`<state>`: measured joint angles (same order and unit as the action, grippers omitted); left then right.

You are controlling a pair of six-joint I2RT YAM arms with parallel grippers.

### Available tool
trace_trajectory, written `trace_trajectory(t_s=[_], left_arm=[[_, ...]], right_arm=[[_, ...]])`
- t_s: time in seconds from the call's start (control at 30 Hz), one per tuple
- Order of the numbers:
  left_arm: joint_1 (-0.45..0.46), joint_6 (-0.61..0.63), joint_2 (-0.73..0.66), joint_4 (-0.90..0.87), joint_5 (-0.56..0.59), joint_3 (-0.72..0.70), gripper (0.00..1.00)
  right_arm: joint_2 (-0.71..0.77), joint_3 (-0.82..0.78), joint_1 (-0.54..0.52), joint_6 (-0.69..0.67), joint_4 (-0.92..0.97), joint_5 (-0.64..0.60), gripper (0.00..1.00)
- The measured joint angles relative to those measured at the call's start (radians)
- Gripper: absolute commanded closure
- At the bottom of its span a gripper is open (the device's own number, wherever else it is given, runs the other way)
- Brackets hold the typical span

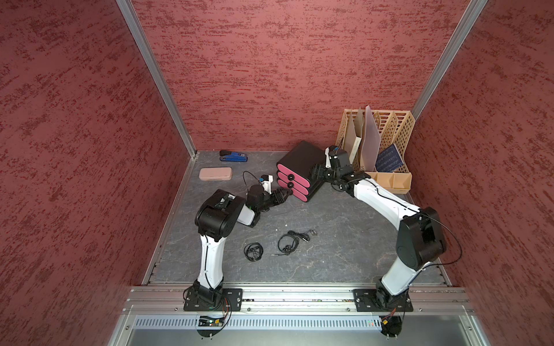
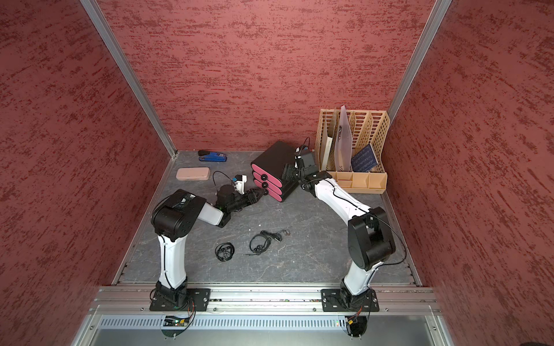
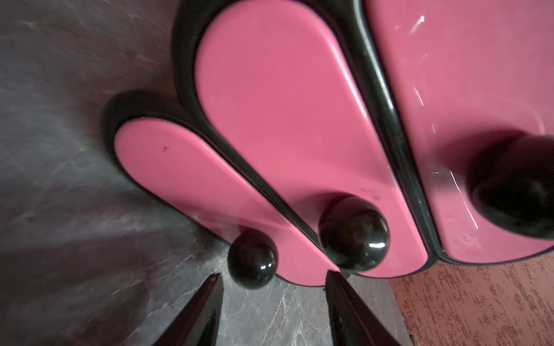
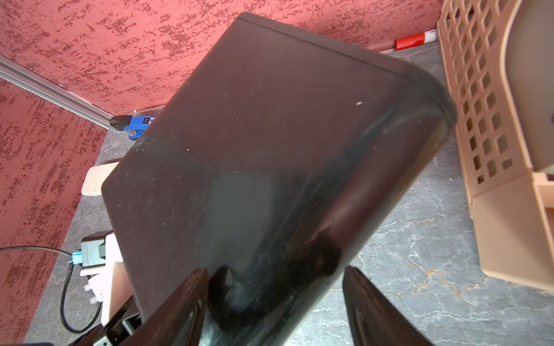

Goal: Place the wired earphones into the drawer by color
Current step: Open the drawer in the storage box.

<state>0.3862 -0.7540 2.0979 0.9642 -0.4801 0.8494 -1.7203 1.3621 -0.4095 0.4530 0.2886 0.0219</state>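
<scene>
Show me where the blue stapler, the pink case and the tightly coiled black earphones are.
blue stapler (image 1: 236, 156): in a top view, its blue body.
pink case (image 1: 215, 173): in a top view, middle of lid.
tightly coiled black earphones (image 1: 254, 251): in a top view, middle of bundle.

Two black wired earphones lie on the grey desk (image 1: 344, 233) in front of the black three-drawer unit (image 1: 295, 167), whose pink fronts with round black knobs are all shut: a tight coil (image 1: 253, 251), and nearer the unit a looser loop (image 1: 289, 243) with plug and buds trailing.
</scene>
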Motion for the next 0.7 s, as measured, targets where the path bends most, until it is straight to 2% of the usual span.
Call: trace_trajectory(t_s=[0.2,0.57,0.7], left_arm=[[0.001,0.011,0.020,-0.084,-0.001,0.043,0.43],[0.014,0.036,0.052,-0.167,-0.010,0.123,0.53],[0.022,0.043,0.056,-0.182,-0.015,0.137,0.62]], right_arm=[[0.000,0.000,0.000,0.000,0.000,0.000,0.25],[0.000,0.000,0.000,0.000,0.000,0.000,0.26],[0.000,0.000,0.000,0.000,0.000,0.000,0.26]])
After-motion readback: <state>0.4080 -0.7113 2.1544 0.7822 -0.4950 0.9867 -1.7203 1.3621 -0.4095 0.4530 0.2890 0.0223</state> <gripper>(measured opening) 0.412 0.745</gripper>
